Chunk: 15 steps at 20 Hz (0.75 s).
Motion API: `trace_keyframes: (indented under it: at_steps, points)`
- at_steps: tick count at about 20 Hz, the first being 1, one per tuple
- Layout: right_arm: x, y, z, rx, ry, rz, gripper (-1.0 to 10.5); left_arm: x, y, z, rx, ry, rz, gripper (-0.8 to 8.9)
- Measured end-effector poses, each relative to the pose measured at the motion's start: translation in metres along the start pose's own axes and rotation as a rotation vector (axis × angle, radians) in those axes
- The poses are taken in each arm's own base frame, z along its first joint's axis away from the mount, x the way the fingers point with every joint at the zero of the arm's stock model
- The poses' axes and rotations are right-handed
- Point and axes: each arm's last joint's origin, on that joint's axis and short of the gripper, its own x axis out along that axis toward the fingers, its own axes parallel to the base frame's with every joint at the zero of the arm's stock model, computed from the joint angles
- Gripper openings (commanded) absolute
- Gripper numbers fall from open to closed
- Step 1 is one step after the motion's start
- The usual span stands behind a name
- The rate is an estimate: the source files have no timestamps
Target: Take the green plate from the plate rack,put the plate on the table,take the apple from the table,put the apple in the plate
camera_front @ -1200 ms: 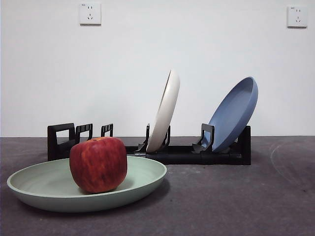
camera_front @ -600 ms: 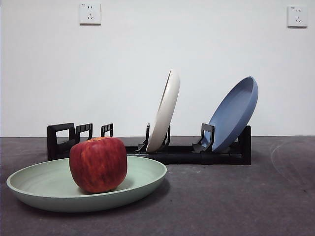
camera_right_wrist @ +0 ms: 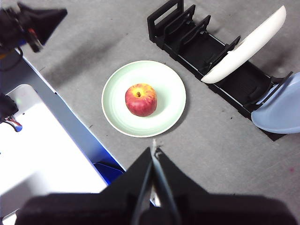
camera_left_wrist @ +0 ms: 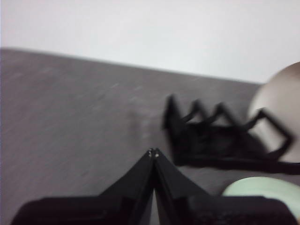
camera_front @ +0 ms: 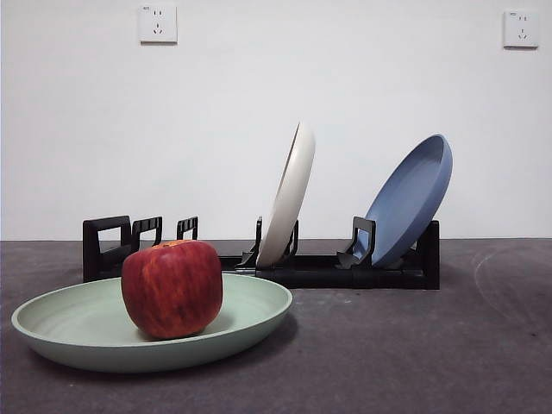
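The green plate (camera_front: 250, 315) lies flat on the table (camera_front: 414, 354) at the front left, in front of the plate rack (camera_front: 345, 272). The red apple (camera_front: 172, 289) sits in the plate; the right wrist view shows apple (camera_right_wrist: 140, 99) in plate (camera_right_wrist: 168, 93) from high above. My right gripper (camera_right_wrist: 153, 152) is shut and empty, high above the table. My left gripper (camera_left_wrist: 153, 153) is shut and empty, off to the side; its blurred view shows the rack (camera_left_wrist: 215, 140) and the plate's edge (camera_left_wrist: 262, 190).
A cream-white plate (camera_front: 289, 197) and a blue plate (camera_front: 412, 197) lean in the rack's middle and right slots. The other arm's gripper (camera_right_wrist: 33, 23) shows at a corner of the right wrist view. A white and blue stand (camera_right_wrist: 42, 154) lies beside the table.
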Motion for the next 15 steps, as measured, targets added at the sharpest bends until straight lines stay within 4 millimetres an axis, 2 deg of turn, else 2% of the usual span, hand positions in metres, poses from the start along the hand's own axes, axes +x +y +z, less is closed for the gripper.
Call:
trace_keyframes:
  at_steps: [5, 8, 15]
  points:
    - [0.000, 0.000, 0.000, 0.000, 0.000, 0.000, 0.0, 0.003, 0.007, -0.017, -0.004, -0.028, 0.062, -0.04]
    - [0.000, 0.000, 0.000, 0.000, 0.000, 0.000, 0.0, 0.005, 0.010, -0.025, 0.000, 0.026, 0.078, -0.03]
    - [0.000, 0.000, 0.000, 0.000, 0.000, -0.017, 0.0, 0.005, 0.009, -0.025, 0.073, 0.028, 0.047, -0.04]
